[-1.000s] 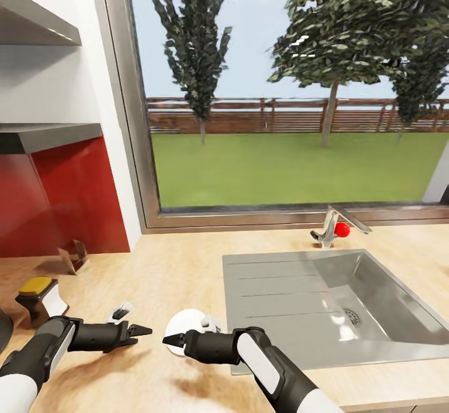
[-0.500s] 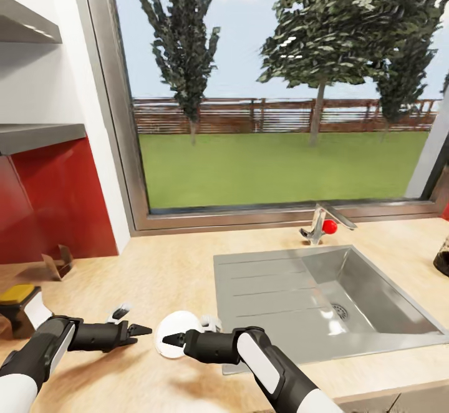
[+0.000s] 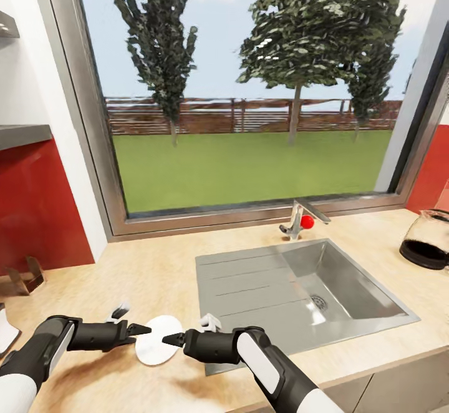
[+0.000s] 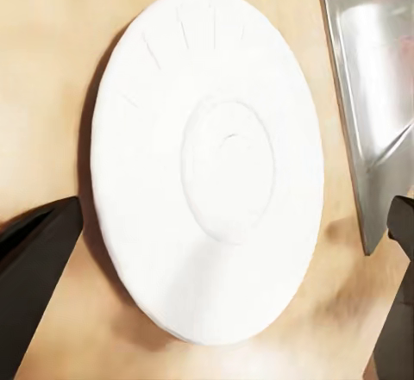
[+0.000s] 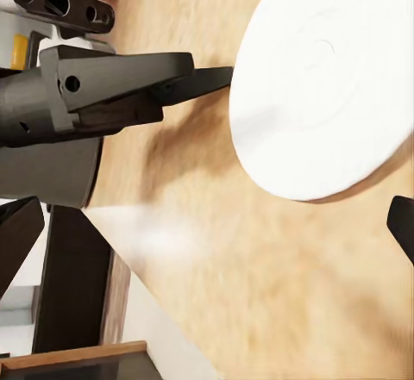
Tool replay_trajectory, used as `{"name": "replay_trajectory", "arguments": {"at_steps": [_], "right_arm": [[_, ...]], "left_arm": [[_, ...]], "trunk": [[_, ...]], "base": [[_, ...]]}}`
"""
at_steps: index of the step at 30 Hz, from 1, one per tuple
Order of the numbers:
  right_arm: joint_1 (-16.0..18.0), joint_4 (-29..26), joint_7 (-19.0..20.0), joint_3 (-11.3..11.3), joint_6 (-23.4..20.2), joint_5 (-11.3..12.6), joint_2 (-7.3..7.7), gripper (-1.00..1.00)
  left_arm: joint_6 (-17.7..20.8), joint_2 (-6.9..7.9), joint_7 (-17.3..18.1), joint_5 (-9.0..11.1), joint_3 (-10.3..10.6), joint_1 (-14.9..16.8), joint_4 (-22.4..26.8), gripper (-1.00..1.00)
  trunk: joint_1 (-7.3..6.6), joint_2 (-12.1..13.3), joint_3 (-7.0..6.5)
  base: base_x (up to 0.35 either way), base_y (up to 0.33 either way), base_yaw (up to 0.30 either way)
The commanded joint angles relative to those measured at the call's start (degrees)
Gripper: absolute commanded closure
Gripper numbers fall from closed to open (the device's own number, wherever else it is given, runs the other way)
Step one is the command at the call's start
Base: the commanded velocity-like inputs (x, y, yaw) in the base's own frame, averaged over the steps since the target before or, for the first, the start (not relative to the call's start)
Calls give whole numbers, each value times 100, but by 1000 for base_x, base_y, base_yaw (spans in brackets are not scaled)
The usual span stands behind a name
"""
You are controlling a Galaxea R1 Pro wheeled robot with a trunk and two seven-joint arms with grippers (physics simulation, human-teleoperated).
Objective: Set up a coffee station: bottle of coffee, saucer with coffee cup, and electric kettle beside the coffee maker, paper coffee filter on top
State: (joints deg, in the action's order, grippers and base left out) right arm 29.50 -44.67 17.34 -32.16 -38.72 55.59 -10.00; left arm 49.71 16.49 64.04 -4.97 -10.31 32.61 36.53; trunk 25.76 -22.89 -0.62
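One saucer (image 3: 156, 347) is laid flat on the kitchen countertop (image 3: 162, 276), just beside the steel sink (image 3: 299, 288), between the left gripper (image 3: 140, 329) and right gripper (image 3: 169, 339). Both grippers' fingers are seen spread apart, empty. One glass carafe (image 3: 427, 239) is noted far right; one tap (image 3: 299, 219) behind the sink.

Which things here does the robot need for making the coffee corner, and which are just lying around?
For the job:
white saucer
glass kettle
wooden countertop

Just there:
steel sink
tap with a red knob
small brown stand
window
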Motion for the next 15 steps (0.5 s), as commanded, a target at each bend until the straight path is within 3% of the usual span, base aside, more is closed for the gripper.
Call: {"name": "replay_trajectory", "arguments": {"at_steps": [1,9,12,13,15], "right_arm": [[3,3,15,-1,-17,-4,0,-100],[3,37,-34,-5,-21,-5,0,-100],[3,26,-309,-9,-22,-4,0,-100],[3,7,-578,-10,-16,3,0,-100],[3,4,-612,-10,-14,4,0,-100]], "left_arm": [[12,0,38,-90,-23,0,1,-100],[12,50,-104,-102,-24,0,23,-100],[12,57,-142,-105,-24,0,28,-100],[12,48,-153,-107,-24,0,30,-100],[12,38,-154,-108,-24,0,30,-100]], "trunk": [[3,-3,3],[3,-3,3],[3,-3,3],[3,-3,3],[3,-3,3]], "base": [[0,0,-28],[1,0,-5],[66,0,0],[265,0,0],[203,0,0]]}}
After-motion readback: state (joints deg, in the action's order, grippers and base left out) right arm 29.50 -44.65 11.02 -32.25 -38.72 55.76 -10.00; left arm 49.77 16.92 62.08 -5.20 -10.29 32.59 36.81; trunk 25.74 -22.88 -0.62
